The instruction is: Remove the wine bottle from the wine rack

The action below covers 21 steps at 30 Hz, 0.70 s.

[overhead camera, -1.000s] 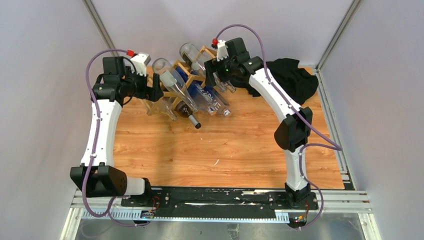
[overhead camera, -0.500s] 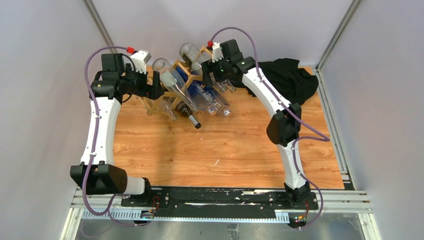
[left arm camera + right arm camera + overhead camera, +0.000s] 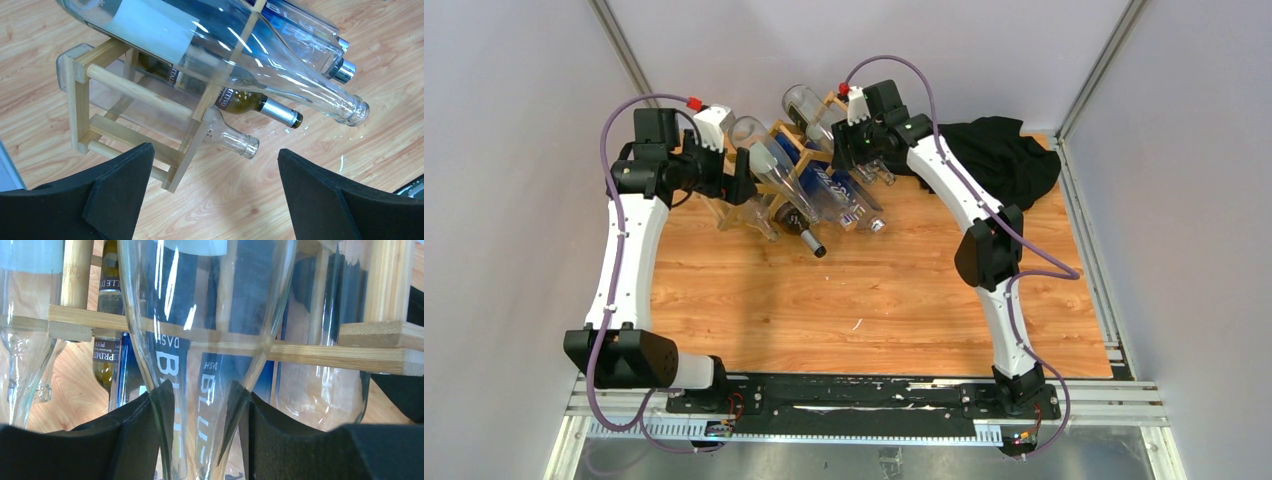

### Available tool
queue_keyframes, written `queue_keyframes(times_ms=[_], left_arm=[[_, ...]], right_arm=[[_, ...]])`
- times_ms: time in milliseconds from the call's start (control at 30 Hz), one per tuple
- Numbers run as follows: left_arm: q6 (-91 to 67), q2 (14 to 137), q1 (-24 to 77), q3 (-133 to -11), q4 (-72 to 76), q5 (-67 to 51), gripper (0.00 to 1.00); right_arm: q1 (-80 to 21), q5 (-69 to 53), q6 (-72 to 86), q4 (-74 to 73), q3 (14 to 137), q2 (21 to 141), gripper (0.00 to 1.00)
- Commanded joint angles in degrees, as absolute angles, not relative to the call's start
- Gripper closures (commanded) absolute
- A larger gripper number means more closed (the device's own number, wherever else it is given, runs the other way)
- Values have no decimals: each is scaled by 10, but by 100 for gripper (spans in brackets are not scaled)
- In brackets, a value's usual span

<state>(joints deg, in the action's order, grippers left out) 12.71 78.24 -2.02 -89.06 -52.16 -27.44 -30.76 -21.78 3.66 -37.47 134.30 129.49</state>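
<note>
Grasp stage, nothing extracted yet: the wine bottle (image 3: 200, 310) lies slanted in the wine rack (image 3: 325, 352) at the far side of the surface (image 3: 854, 300). Right claw (image 3: 202, 402) is clamped on its tapering neck, pads touching glass on either side. Left claw (image 3: 215, 165) is spread wide above the rack's left end, holding nothing. Left to do: draw the bottle clear of the lattice.

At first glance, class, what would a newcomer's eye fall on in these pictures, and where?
The wooden wine rack at the table's far middle, crammed with slanting glass bottles, grabs the eye. The right gripper clamps the neck of a clear wine bottle there, while the left gripper gapes open at the rack's left end.
</note>
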Motion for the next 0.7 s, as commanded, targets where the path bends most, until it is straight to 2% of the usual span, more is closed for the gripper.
queue_keyframes(times_ms=[0,200,667], left_arm=[[152,787,-11,-922,-545,-273,0],[197,802,-6,-959,-573,-256,0],[275,804,36,-993,-588,-232,0]], right_arm=[[-312,-243,37,-379,1350,1294,59],[-304,-279,60,-377,1346,1277,99],[-255,-436,244,-186,1204,1162,100]])
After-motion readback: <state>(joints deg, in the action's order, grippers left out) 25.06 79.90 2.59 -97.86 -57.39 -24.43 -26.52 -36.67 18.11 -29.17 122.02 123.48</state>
